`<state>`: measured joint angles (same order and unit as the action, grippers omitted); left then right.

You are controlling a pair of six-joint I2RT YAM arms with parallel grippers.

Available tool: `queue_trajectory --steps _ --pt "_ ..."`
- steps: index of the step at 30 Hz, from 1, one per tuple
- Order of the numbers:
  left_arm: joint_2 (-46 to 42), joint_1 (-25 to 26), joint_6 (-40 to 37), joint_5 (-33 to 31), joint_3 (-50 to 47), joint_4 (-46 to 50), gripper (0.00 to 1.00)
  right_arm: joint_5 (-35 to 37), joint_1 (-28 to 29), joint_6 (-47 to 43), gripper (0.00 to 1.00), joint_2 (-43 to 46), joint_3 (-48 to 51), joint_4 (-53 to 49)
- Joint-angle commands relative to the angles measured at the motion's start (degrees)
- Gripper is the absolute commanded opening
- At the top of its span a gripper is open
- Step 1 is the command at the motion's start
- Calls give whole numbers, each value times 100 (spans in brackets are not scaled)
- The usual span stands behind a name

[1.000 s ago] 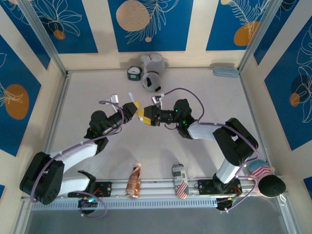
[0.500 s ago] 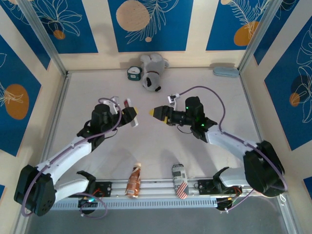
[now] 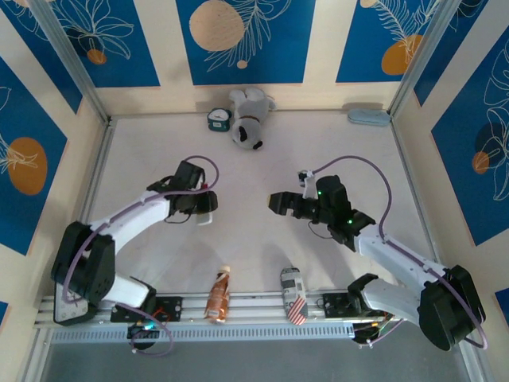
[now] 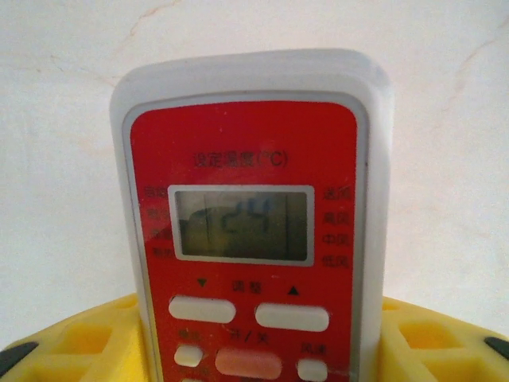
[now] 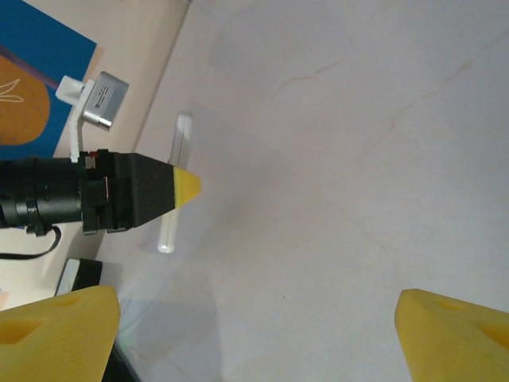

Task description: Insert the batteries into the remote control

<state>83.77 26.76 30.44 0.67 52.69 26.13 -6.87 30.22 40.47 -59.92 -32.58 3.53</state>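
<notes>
**A:** Where is the remote control (image 4: 253,231)?

**B:** It is clamped in the left tool (image 4: 254,350), over the left half of the worktop (image 3: 262,151). The yellow fingers (image 4: 71,346) press on its two long edges near the button end.

**A:** Which way does it point?

**B:** In the left wrist view its red face looks at the camera. The display end is up, away from the fingers, and the buttons are down between them. From the right wrist it shows edge-on as a thin white bar. It crosses the left tool's yellow tip at about right angles, its long axis slightly tilted.

**A:** Is it touching the worktop?

**B:** Hard to say; from above it is only a small white patch at the tool's tip.

**A:** And the right tool (image 3: 274,202)?

**B:** It is well apart to the right, facing the left one, with its jaws spread wide and nothing between them. A plush toy (image 3: 248,118) and a small teal clock (image 3: 217,119) sit by the far wall.
</notes>
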Motion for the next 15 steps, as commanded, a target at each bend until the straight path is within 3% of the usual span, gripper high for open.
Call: queue_trajectory --steps 1,15 --pt "432 21 -517 -252 443 608 48 152 -55 -145 90 187 106 109" --pt "1927 18 -431 -1005 1114 1113 49 -62 -215 -72 90 547 362 269"
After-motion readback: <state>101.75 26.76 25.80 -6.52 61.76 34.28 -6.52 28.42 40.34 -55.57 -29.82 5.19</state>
